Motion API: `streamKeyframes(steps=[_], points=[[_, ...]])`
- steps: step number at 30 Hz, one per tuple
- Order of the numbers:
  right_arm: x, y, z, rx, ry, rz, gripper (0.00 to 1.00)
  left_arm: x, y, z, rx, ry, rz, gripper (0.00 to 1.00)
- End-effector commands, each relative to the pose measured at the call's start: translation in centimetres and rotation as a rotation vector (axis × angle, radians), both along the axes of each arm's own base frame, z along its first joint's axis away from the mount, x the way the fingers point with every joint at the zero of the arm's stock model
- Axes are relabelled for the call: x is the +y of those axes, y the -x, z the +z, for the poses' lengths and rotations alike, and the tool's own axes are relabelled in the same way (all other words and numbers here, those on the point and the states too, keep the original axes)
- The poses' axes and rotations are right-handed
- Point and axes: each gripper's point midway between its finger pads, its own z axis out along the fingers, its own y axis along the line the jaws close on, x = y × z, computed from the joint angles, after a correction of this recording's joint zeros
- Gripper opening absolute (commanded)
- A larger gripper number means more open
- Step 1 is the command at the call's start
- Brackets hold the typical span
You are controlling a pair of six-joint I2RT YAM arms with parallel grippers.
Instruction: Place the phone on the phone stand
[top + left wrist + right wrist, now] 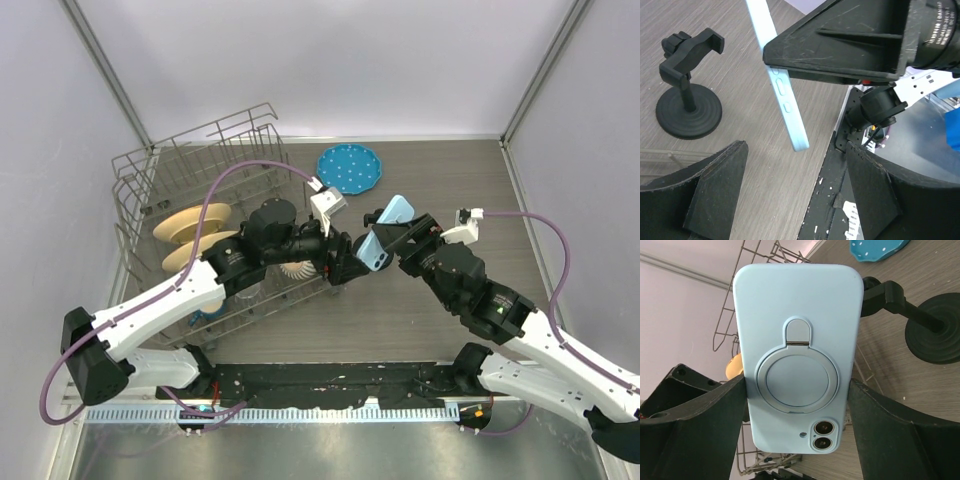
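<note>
Wire dish rack [150, 180] takes the desk's left side. Blue dotted plate [350, 168] sits at the far edge. Right gripper [797, 410] clamps the phone [797, 315] by its long edges, off the surface mid-desk, light blue back facing the wrist cam. Left gripper [795, 160] is wide and empty. Phone stand [687, 107] sits on the desk near the phone, not touching.

My pincer [797, 410] grips the phone [797, 315] by its long edges, its pale blue back and ring holder facing me, lenses lowest. Behind it on the right, the phone stand [932, 337] sits on the counter [940, 285], with a blue dotted plate [875, 250] beyond.
</note>
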Motion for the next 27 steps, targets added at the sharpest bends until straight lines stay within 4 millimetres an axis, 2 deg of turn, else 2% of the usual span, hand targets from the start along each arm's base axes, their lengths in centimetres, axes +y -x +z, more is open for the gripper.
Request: streamKeyframes(steps=[1, 9, 12, 13, 15, 16, 17, 20, 21, 23, 24, 26, 27], points=[[0.4, -0.5, 5.4, -0.114, -0.165, -0.012, 0.01, -0.3, -0.6, 1.3, -0.029, 0.014, 0.020, 0.81], [2.2, -0.9, 5.0, -0.108, -0.171, 0.038, 0.01, -1.3, 0.0, 1.2, 0.021, 0.046, -0.015, 0.66], [2.8, -0.8, 4.4, -0.098, -0.164, 0.065, 0.01, -1.5, 0.0, 1.6, 0.032, 0.070, -0.015, 0.48], [3.0, -0.8, 3.9, -0.092, -0.159, 0.070, 0.01, -1.5, -0.1, 1.6, 0.033, 0.072, -0.010, 0.35], [2.7, -0.5, 3.7, -0.097, -0.158, 0.075, 0.01, -1.5, -0.5, 1.5, 0.033, 0.072, 0.016, 0.18], [2.6, -0.4, 3.5, -0.099, -0.144, 0.080, 0.01, -1.5, -0.8, 1.4, 0.038, 0.067, 0.033, 0.00], [2.3, -0.1, 3.4, -0.105, -0.139, 0.086, 0.01, -1.4, -1.1, 1.2, 0.051, 0.061, 0.054, 0.00], [2.2, 0.6, 2.4, -0.105, -0.061, 0.123, 0.47, -1.5, -1.2, 1.3, 0.089, 0.071, 0.076, 0.00], [2.1, 0.7, 1.7, -0.091, -0.019, 0.132, 0.69, -1.6, -1.1, 2.0, 0.103, 0.084, 0.077, 0.00], [1.5, 1.2, 0.2, -0.072, 0.148, 0.175, 0.77, -1.5, -1.0, 2.4, 0.123, 0.077, 0.080, 0.00], [1.4, 1.3, -0.6, -0.056, 0.216, 0.191, 0.79, -1.6, -1.0, 3.4, 0.123, 0.090, 0.081, 0.00], [0.1, 1.9, -1.7, -0.024, 0.367, 0.219, 0.78, -1.4, -1.0, 3.9, 0.142, 0.081, 0.097, 0.00], [-0.9, 2.0, -2.1, -0.028, 0.454, 0.221, 0.79, -1.4, -1.1, 5.0, 0.135, 0.096, 0.098, 0.00]])
